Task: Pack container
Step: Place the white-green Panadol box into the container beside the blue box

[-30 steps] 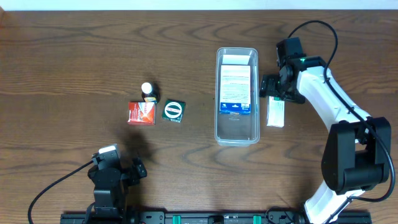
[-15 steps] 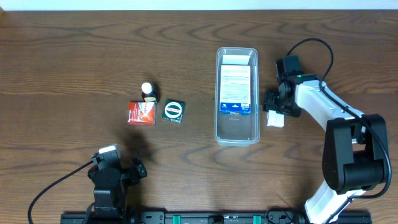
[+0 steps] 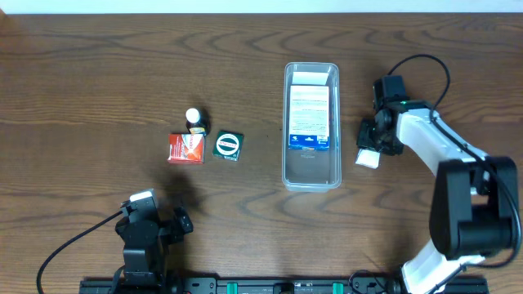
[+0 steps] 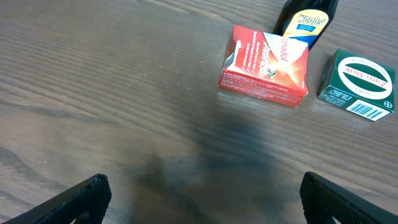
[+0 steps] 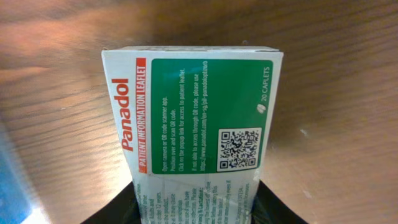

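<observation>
The container [image 3: 310, 171] is a long clear bin at table centre, with a blue-and-white box [image 3: 310, 119] lying flat inside. Just right of it, my right gripper [image 3: 372, 149] is shut on a white and green Panadol box [image 3: 367, 158]. In the right wrist view the Panadol box [image 5: 193, 112] fills the middle of the frame, and a black finger [image 5: 121, 208] presses each of its side faces. My left gripper [image 4: 202, 193] stands wide open over bare wood at the front left, holding nothing.
A red box [image 3: 186, 148], a green box [image 3: 228, 145] and a dark bottle with a white cap [image 3: 194, 119] sit together left of centre. The left wrist view has the red box [image 4: 264, 65], the green box [image 4: 357, 84] and the bottle [image 4: 308, 22] ahead of the fingers.
My right gripper moved a little right and toward the front and closed on the Panadol box, which now looks shorter from above. The left arm has not moved.
</observation>
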